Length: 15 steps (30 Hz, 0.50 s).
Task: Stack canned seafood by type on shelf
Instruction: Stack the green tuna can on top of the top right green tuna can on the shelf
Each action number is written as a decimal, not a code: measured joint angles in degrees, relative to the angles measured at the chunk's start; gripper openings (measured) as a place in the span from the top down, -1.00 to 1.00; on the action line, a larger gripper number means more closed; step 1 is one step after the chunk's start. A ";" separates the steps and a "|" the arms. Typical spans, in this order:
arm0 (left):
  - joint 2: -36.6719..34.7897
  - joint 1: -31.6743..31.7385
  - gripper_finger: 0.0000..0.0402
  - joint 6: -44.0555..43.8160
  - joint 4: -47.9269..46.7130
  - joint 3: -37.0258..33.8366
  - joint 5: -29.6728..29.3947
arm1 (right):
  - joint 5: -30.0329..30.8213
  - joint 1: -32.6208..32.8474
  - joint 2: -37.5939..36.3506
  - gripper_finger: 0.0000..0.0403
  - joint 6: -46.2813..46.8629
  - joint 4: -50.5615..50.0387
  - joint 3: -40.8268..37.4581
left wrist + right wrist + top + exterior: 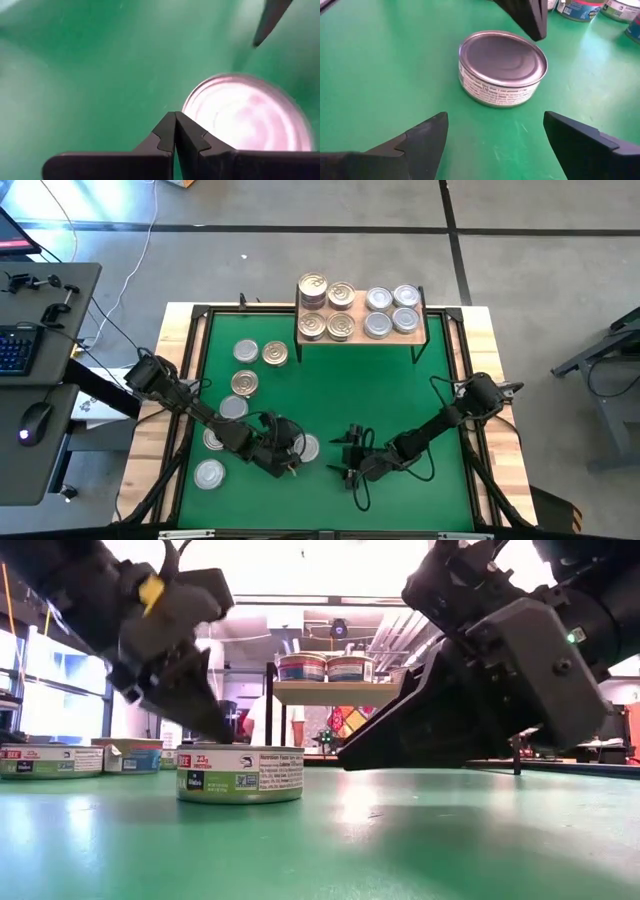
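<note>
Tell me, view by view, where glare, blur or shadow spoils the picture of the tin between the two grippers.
Left wrist view: the tin is blurred and its lid washed pink-white by glare, behind the shut left gripper. Right wrist view: the lid is sharp, evenly grey; open right gripper. Low view: bright backlight silhouettes both arms; the green mat shows sheen. High view: the tin is only partly hidden.

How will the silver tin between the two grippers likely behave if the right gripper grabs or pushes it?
The tin looks rigid metal, so it probably won't deform. Lying flat and squat, it seems unlikely to tip or roll. On the mat, a push from the open right gripper would likely slide it.
</note>
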 joint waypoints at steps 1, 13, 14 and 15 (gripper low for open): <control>0.25 0.09 1.00 -0.58 -0.85 -0.04 0.44 | 0.00 0.00 0.02 -0.59 0.00 -0.10 0.00; -0.07 0.34 1.00 -1.91 11.37 -9.88 1.13 | 2.24 1.64 -3.23 -0.59 -4.45 -2.41 0.00; -0.51 0.13 1.00 -1.89 10.50 -9.87 0.38 | 2.67 1.77 -3.69 -0.59 -4.55 -2.80 0.00; -1.08 0.05 1.00 -1.60 9.96 -9.63 -0.29 | 2.71 1.90 -4.08 -0.59 -4.71 -2.96 0.00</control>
